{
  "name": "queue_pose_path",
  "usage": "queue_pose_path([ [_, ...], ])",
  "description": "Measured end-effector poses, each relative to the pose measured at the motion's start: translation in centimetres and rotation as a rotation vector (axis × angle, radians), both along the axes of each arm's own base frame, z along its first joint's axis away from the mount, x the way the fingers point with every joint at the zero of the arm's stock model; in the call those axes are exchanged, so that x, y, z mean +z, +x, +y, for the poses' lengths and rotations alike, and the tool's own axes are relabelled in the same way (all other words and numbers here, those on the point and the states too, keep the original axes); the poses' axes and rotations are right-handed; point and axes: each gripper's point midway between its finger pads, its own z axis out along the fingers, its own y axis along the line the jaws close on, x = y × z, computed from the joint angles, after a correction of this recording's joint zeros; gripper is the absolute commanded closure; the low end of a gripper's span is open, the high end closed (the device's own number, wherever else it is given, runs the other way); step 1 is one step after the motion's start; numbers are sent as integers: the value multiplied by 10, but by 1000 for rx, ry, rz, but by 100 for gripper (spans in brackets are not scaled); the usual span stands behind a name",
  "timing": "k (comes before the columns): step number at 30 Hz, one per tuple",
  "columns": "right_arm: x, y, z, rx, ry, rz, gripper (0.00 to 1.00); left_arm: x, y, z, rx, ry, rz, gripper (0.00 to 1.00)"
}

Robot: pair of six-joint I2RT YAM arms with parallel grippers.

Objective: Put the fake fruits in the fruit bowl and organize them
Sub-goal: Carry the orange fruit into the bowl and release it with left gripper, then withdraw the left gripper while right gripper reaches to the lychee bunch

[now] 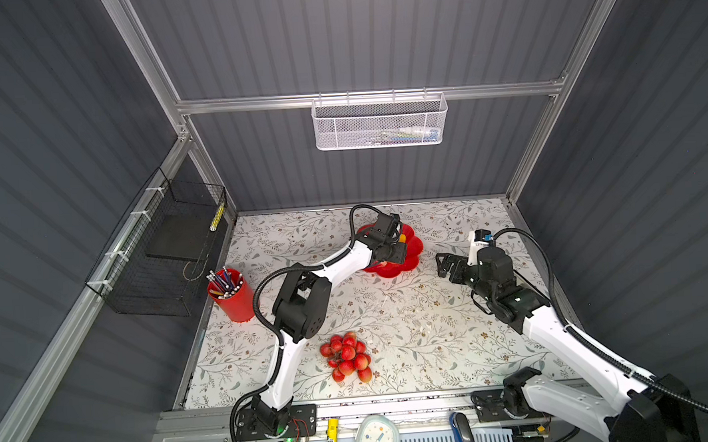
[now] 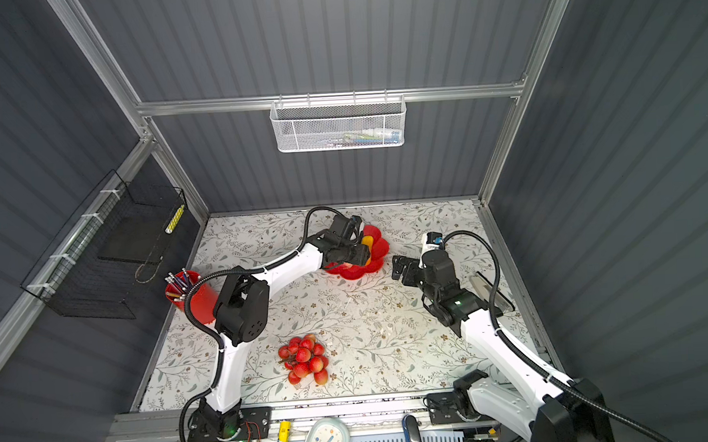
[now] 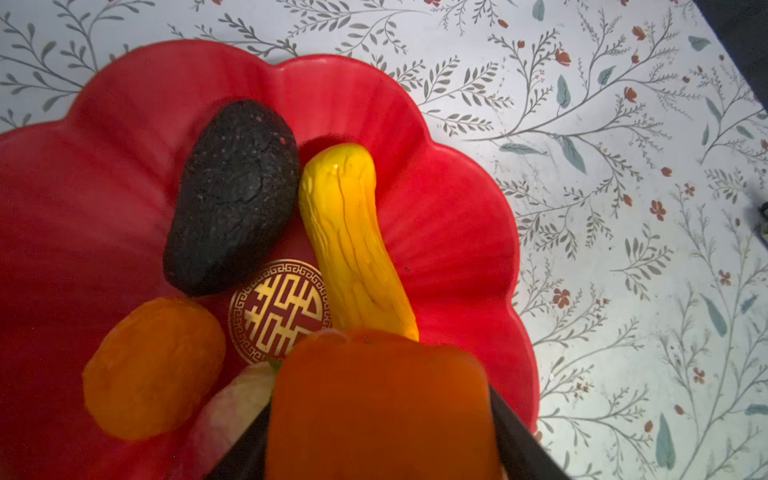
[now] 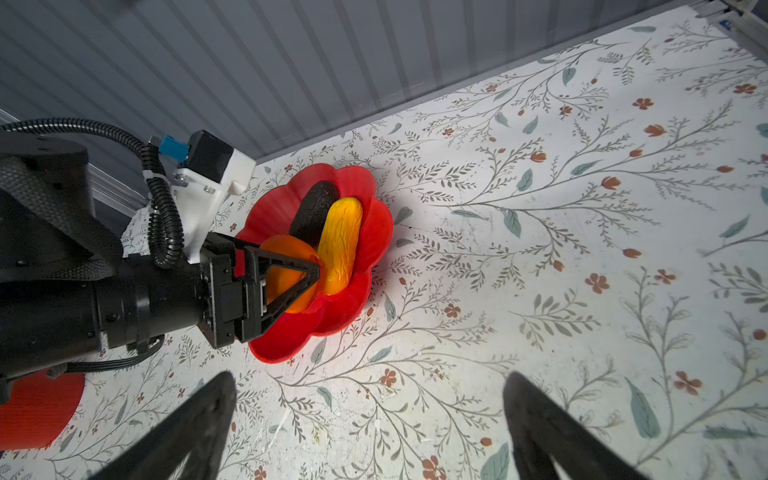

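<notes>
The left claw [image 3: 380, 401] has its two black fingers on either side of the larger smooth orange fruit [image 4: 284, 249]. I cannot tell if it is squeezing the fruit or only resting around it. The fruit fills the gap, and the picture's edge cuts the fingers off in the left wrist view.

Right under this claw is the shiny red flower-shaped fruit bowl [image 3: 449, 216], with wavy petal edges and a gold round sign [image 3: 278, 311] in its middle. Just past the claw's tip lie the bumpy black oval avocado [image 3: 235, 195] and the long yellow fruit with wrinkly lines [image 3: 349, 241], touching side by side. Beside the claw sits the smaller orange fruit [image 3: 153, 365], a bit blurry. A pale pink fruit [image 3: 232, 407] peeks out behind one finger. Most of it is hidden, so I cannot tell what it is.

The right claw [image 4: 368, 378] is wide open and holds nothing. The bowl is in front of it, near but apart.

The bunch of round red grapes [image 1: 347, 357] lies on the flowery surface [image 1: 411, 310], well apart from both claws.
</notes>
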Motion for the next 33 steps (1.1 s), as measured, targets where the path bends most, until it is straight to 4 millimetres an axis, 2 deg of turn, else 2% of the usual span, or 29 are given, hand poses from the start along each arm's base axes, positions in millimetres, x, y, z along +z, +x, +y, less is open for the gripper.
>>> queue_pose_path([
  [5,0,0,0,1,-7,-1,1,0,0,0,1,-1,1,20],
  [8,-2,1,0,3,-13,1,1,4,1,-1,-1,-3,-5,13],
  [10,-2,1,-1,7,-22,1,1,13,1,0,-2,-9,-18,10],
  [12,-2,2,-1,11,-33,0,1,29,2,2,3,-17,-48,6],
  [15,2,5,-1,16,-52,-7,1,80,-1,16,31,-51,-148,0],
  [18,7,9,2,33,-68,-12,1,153,-9,45,99,-122,-315,0],
  [20,7,11,6,51,-74,-9,1,203,-20,71,161,-180,-441,0],
  [21,6,12,8,61,-75,-4,1,222,-26,86,195,-204,-495,0],
  [23,-2,13,12,84,-78,17,1,245,-40,124,283,-230,-582,0],
  [25,-10,14,17,107,-78,43,1,241,-50,156,362,-220,-605,0],
  [27,-20,14,24,141,-74,76,1,216,-56,190,448,-199,-577,0],
  [30,-30,11,42,217,-77,109,1,145,-70,236,554,-108,-457,0],
  [32,-30,5,66,307,-97,108,1,103,-84,262,612,-40,-369,0],
  [33,-29,0,78,356,-110,101,1,89,-91,271,629,-16,-335,0],
])
